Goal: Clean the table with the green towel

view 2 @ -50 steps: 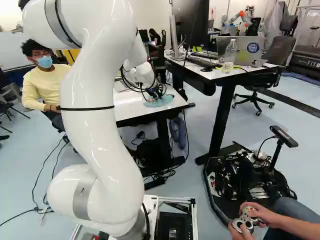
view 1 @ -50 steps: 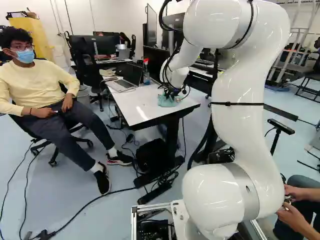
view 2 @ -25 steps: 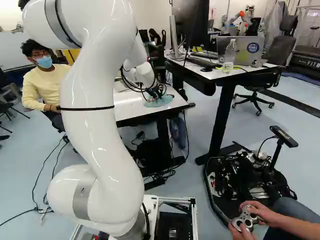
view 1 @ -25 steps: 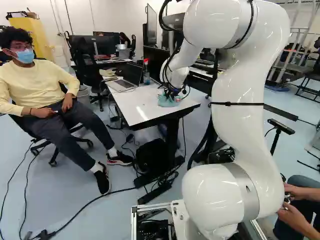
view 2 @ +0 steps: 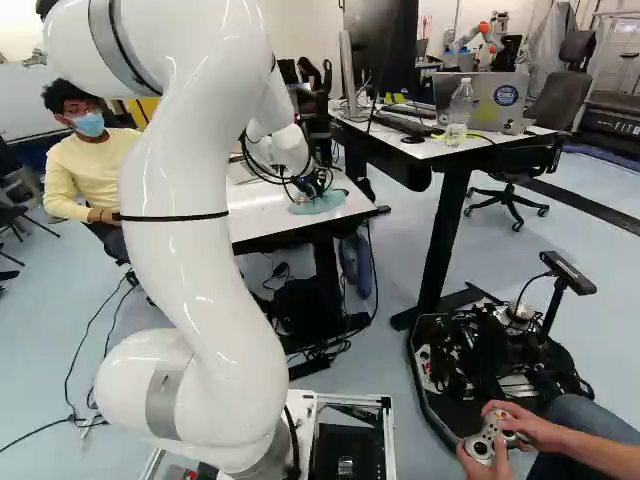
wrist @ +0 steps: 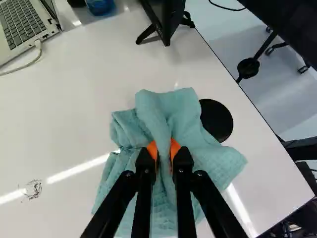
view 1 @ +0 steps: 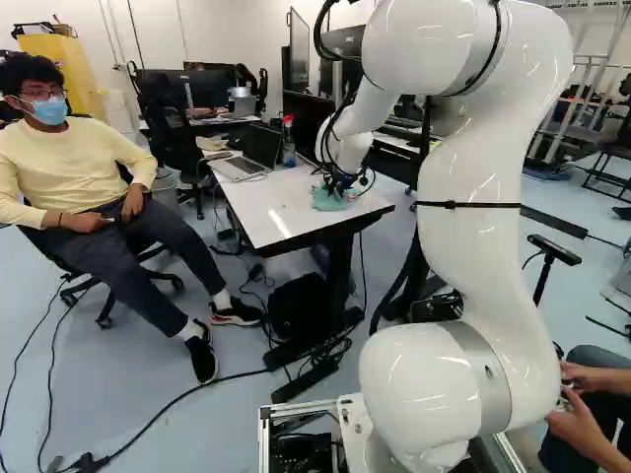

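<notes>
At the near right part of the white table (view 1: 266, 219), my gripper (view 1: 340, 187) is down at the green towel (view 1: 329, 202). In the wrist view the gripper (wrist: 164, 154) is shut on a raised fold of the towel (wrist: 213, 157), which bunches up between the orange pads. The rest of the cloth spreads crumpled on the tabletop around and under the fingers. A dark scribbled mark (wrist: 32, 189) shows on the table to one side of the towel. A black disc (wrist: 216, 120) lies partly beside the towel's edge.
A laptop (view 1: 240, 168) and a spray bottle (view 1: 288, 141) stand farther back on the table. A black stand (wrist: 166, 20) is ahead of the towel. A person (view 1: 89, 187) sits left of the table. A second desk (view 2: 450, 150) stands at the right, another robot (view 2: 478, 38) behind it.
</notes>
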Robot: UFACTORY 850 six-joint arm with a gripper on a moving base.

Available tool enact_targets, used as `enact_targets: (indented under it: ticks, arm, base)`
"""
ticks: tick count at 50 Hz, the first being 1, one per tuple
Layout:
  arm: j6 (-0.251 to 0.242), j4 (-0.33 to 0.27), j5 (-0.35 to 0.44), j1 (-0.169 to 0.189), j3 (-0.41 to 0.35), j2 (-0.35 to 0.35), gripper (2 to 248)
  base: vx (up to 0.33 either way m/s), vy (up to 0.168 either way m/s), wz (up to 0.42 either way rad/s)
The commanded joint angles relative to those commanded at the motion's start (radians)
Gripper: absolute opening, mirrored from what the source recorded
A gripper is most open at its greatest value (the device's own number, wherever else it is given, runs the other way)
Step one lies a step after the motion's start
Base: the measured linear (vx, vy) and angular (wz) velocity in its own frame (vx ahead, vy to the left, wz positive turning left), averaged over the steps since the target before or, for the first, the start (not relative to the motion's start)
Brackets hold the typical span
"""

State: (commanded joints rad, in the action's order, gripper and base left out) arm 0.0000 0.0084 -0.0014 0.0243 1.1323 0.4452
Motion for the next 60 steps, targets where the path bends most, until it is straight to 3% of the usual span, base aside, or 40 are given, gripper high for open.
enact_targets:
  ticks: [28,60]
  arm:
    - [0.0,0.0,0.0,-0.002,-0.011,-0.065,50]
    - [0.0,0.0,-0.026,-0.028,0.006,-0.117,50]
  base:
    - [0.0,0.0,0.0]
    - [0.0,0.0,0.0]
